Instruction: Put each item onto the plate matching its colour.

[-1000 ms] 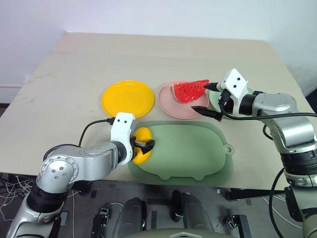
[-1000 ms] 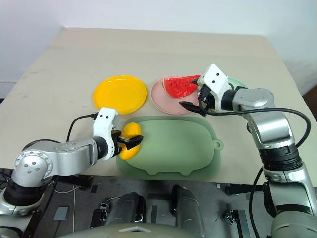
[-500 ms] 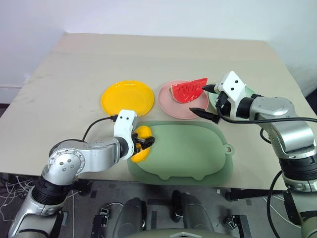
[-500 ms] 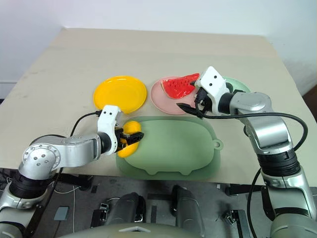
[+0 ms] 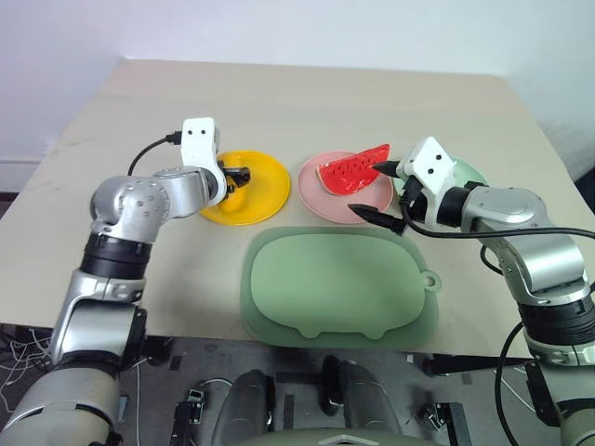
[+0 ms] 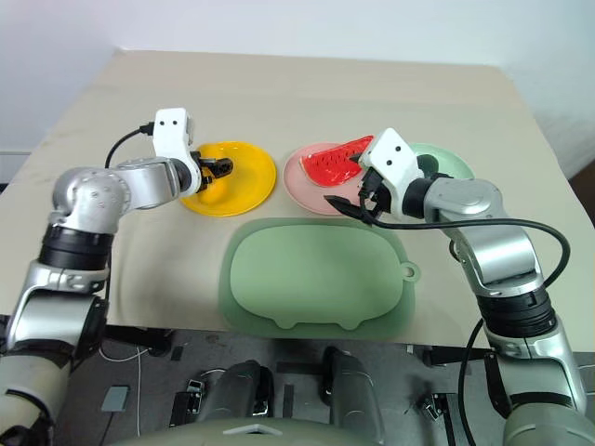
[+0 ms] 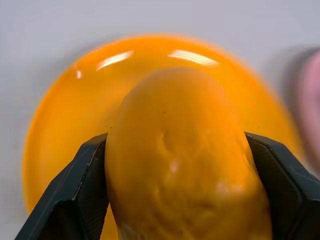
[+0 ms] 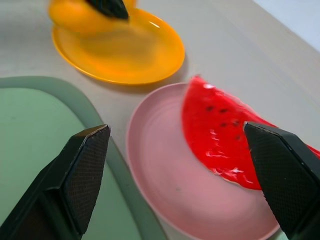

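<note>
Left wrist view: clamped across its middle between closed left gripper (image 7: 175, 200) fingers over yellow plate (image 7: 55, 130), mango (image 7: 180, 160), seemingly light, smooth, slippery; right gripper (image 5: 383, 190) open.

The left arm reaches forward, elbow bent near the bench's left side, wrist tipped slightly down; the left gripper (image 5: 238, 176) has its two black fingers (image 7: 82, 190) clamped on the yellow mango (image 7: 180, 165). The right arm is bent at the elbow, forearm pointing inward toward the bench's middle; the right gripper (image 5: 383, 192) stands wide apart, holding nothing.
</note>
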`<state>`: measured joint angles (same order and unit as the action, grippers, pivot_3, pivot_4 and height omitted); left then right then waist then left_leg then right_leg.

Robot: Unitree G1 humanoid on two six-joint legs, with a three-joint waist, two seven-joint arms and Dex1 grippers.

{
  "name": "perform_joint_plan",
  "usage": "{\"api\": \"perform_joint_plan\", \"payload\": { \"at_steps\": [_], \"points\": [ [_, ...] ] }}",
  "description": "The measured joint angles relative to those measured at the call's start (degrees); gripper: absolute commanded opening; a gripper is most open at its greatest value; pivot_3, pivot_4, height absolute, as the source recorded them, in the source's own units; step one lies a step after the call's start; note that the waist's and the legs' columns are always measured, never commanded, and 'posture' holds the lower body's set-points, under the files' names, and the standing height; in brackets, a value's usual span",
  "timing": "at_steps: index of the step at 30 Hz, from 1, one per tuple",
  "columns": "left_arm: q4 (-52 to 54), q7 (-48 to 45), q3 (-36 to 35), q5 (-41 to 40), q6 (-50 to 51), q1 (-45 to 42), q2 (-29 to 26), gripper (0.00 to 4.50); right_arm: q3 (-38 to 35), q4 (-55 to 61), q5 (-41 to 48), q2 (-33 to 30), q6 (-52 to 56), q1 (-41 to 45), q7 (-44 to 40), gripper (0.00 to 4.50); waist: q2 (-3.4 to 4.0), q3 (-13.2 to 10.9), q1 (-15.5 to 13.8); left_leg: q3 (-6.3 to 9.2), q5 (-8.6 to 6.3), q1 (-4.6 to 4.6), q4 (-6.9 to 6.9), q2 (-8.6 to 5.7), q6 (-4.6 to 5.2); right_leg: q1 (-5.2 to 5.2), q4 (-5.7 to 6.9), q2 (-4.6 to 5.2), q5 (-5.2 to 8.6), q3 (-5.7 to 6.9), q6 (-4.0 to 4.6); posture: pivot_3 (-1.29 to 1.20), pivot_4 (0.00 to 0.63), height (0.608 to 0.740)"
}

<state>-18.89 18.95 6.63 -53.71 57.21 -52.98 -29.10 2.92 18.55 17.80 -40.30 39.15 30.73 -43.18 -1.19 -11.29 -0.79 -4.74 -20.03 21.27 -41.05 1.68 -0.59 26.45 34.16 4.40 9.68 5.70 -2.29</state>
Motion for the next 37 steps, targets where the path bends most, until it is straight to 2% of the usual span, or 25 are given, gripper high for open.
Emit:
{"api": "perform_joint_plan", "payload": {
  "at_steps": [2, 5, 11, 18, 22, 26, 27, 32, 34, 37],
  "points": [
    [-4.0, -3.1, 0.2, 4.6, -0.7, -1.4, 1.9, 3.47, -0.4, 1.3, 0.4, 0.0, 0.8, -1.3, 0.7, 4.50, 0.00, 0.0, 0.0, 0.01, 0.00, 0.04, 0.00, 0.01, 0.00, 0.04, 0.01, 0.00, 0.00, 0.02, 0.00, 0.00, 0.150, 0.740],
    [-7.0, -6.5, -0.8, 9.2, -1.8, -3.1, 4.2, 4.42, -1.6, 2.9, 0.8, -0.1, 2.2, -2.6, 1.9, 4.50, 0.00, 0.0, 0.0, 0.00, 0.00, 0.04, 0.00, 0.01, 0.00, 0.03, -0.01, 0.02, 0.00, 0.02, -0.01, 0.00, 0.150, 0.740],
    [-6.4, -9.8, -5.0, 13.3, 0.6, -3.1, 6.4, 4.48, -3.9, 6.0, 1.6, -1.4, 4.7, -5.1, 3.1, 4.50, -0.01, 0.0, 0.1, 0.01, 0.00, 0.00, -0.03, 0.04, 0.00, 0.03, 0.02, 0.04, 0.00, 0.01, -0.01, 0.00, 0.150, 0.740],
    [13.3, -8.1, -15.5, 11.6, 10.6, 1.9, 6.6, 4.48, -5.3, 4.7, 1.9, -3.4, 4.8, -7.0, 2.6, 4.50, -0.02, 0.0, 0.1, 0.10, 0.01, -0.03, -0.04, 0.09, 0.01, 0.05, 0.10, 0.07, 0.00, -0.06, -0.01, 0.00, 0.150, 0.740],
    [25.7, -12.1, -19.1, 9.8, 13.0, 7.1, 2.8, 4.48, -7.8, 0.7, 1.8, -4.7, 3.0, -8.3, 1.8, 4.50, -0.02, 0.0, 0.0, 0.09, 0.01, -0.01, -0.08, 0.08, 0.01, 0.05, 0.11, 0.09, -0.01, -0.05, -0.01, 0.00, 0.150, 0.740],
    [39.4, -24.7, -19.8, 12.1, 3.9, 20.8, -9.2, 4.48, -13.2, -3.1, 3.5, -6.0, 1.5, -11.1, -0.1, 4.50, 0.06, 0.0, 0.4, 0.02, 0.01, -0.11, 0.07, 0.11, 0.01, 0.09, 0.10, 0.05, 0.01, -0.15, 0.01, 0.00, 0.150, 0.740],
    [40.6, -27.5, -20.5, 13.1, 1.5, 24.4, -10.5, 4.48, -14.7, -3.8, 4.0, -6.1, 1.4, -12.2, -0.7, 4.50, 0.06, 0.0, 0.2, -0.02, 0.01, -0.09, 0.05, 0.10, 0.01, 0.08, 0.09, 0.04, 0.01, -0.13, 0.01, 0.00, 0.150, 0.740],
    [45.7, -42.2, -26.3, 15.2, -10.4, 49.0, -12.3, 4.48, -22.7, -1.8, 11.2, -6.8, 1.9, -24.9, -7.9, 4.50, 0.05, 0.0, -0.2, -0.02, -0.04, -0.01, -0.02, 0.13, 0.10, 0.05, 0.00, 0.08, 0.03, -0.08, 0.00, 0.00, 0.150, 0.740],
    [46.0, -45.8, -26.5, 16.8, -13.9, 54.0, -12.4, 4.48, -25.2, -1.9, 13.1, -7.1, 2.6, -27.6, -9.6, 4.50, 0.04, 0.0, -0.3, 0.07, -0.27, 0.01, -0.09, 0.14, 0.55, 0.05, -0.07, 0.14, 0.11, -0.10, 0.14, 0.00, 0.150, 0.740],
    [47.0, -49.1, -26.6, 19.4, -19.2, 59.1, -12.4, 4.48, -28.2, -3.1, 14.2, -8.1, 2.3, -30.0, -10.8, 4.50, 0.05, 0.0, -0.2, 0.08, -0.25, -0.10, -0.14, 0.16, 0.62, -0.04, -0.05, 0.20, 0.25, -0.16, 0.05, 0.00, 0.150, 0.740]
  ]
}}
